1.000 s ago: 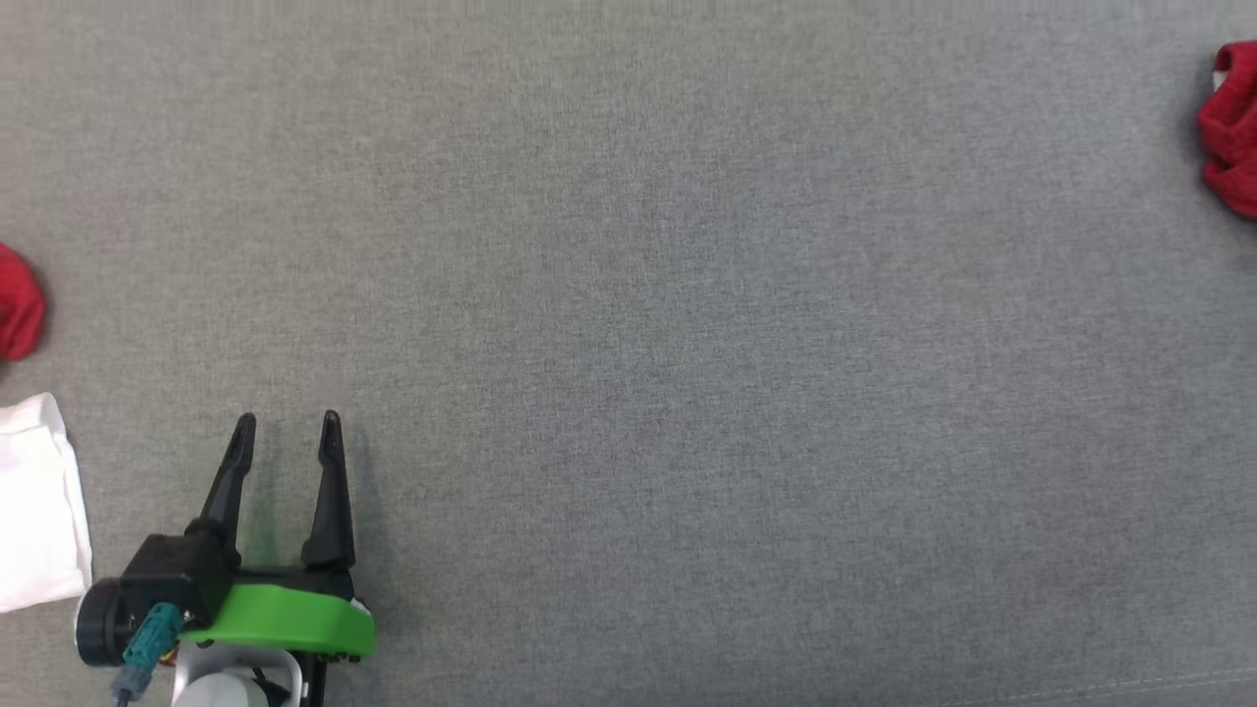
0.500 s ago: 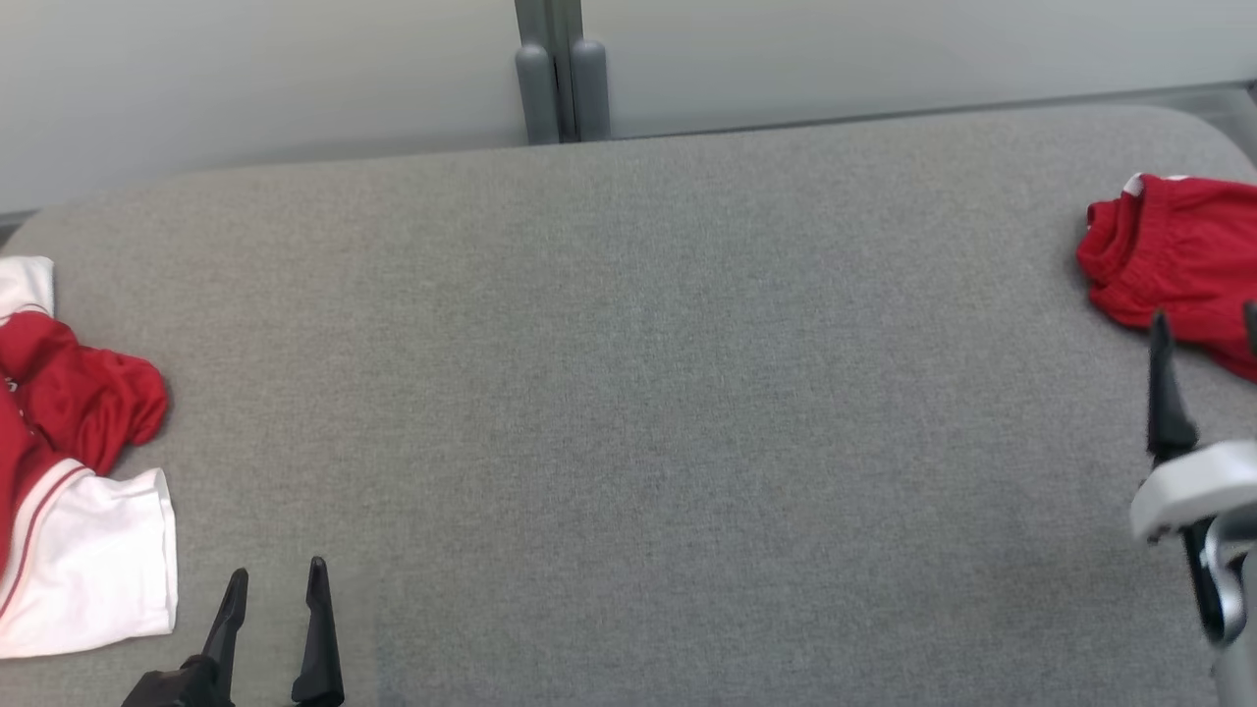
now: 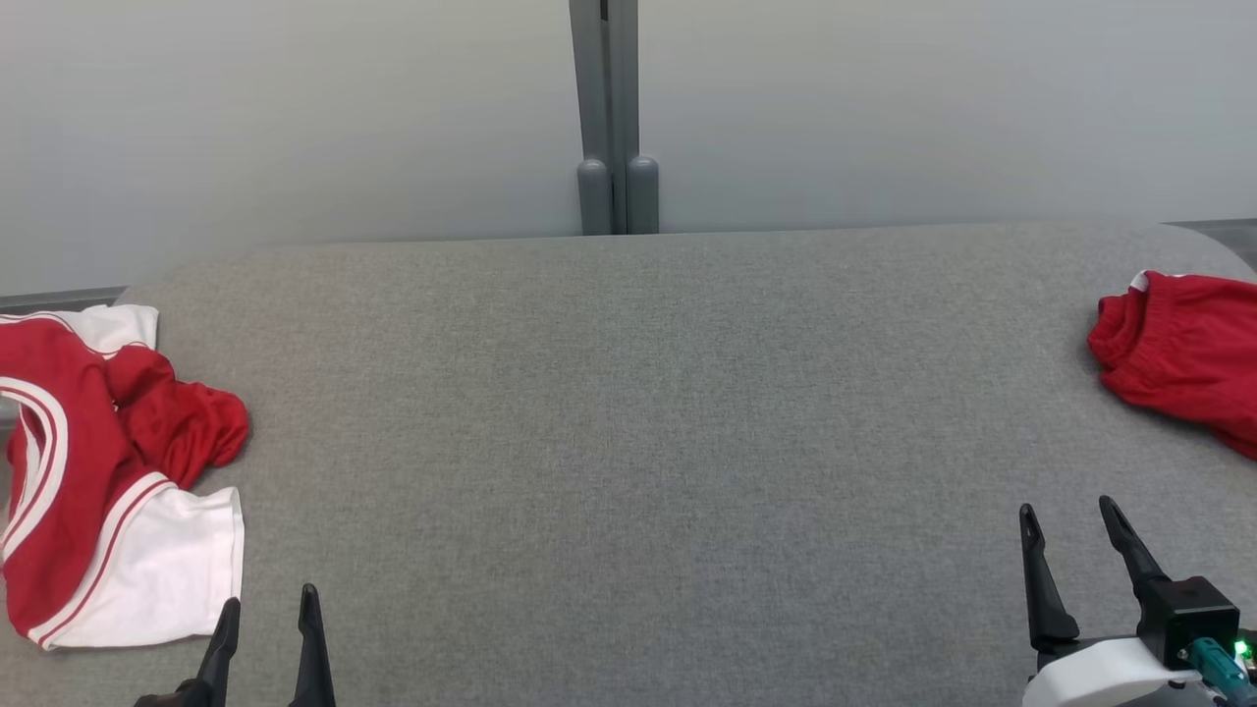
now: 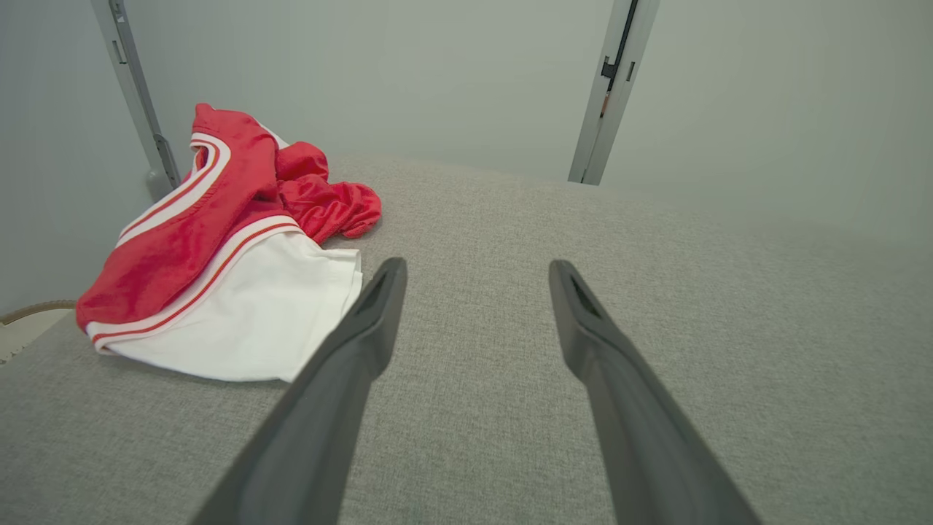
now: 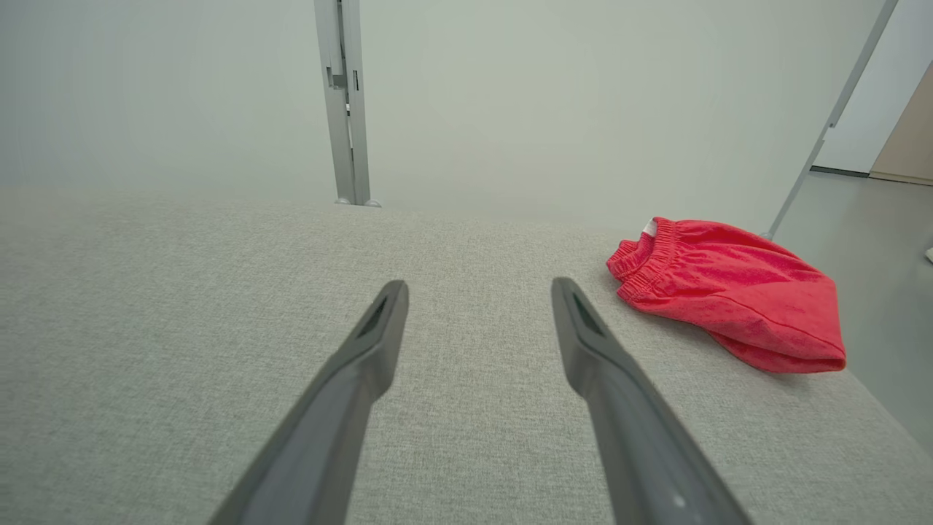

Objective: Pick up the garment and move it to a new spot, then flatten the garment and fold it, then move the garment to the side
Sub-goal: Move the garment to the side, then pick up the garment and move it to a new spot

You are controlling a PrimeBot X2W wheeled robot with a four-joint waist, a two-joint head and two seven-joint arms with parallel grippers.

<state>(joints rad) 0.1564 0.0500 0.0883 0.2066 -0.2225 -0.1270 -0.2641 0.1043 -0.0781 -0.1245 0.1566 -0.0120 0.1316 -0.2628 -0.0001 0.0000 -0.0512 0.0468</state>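
Note:
A crumpled red and white garment [image 3: 98, 471] lies at the left end of the grey padded table [image 3: 628, 412]. In the left wrist view this garment [image 4: 219, 248] sits just left of and beyond my fingers. My left gripper [image 3: 270, 601] is open at the bottom left, empty, a short way right of the garment's white hem. It shows open in its own view as well [image 4: 477, 268]. A second garment, red shorts [image 3: 1178, 358] with an elastic waistband, rests at the table's right end. My right gripper [image 3: 1066, 509] is open and empty, near of the shorts [image 5: 729, 292].
A pale wall runs behind the table, with a grey upright post [image 3: 614, 118] at its back middle. The table's right edge drops to the floor [image 5: 889, 292] just past the shorts. The wide middle of the grey surface lies between the two garments.
The head camera has tilted up, so the table's far edge and the wall now show. My right gripper has come into view at the lower right. Both grippers stay open.

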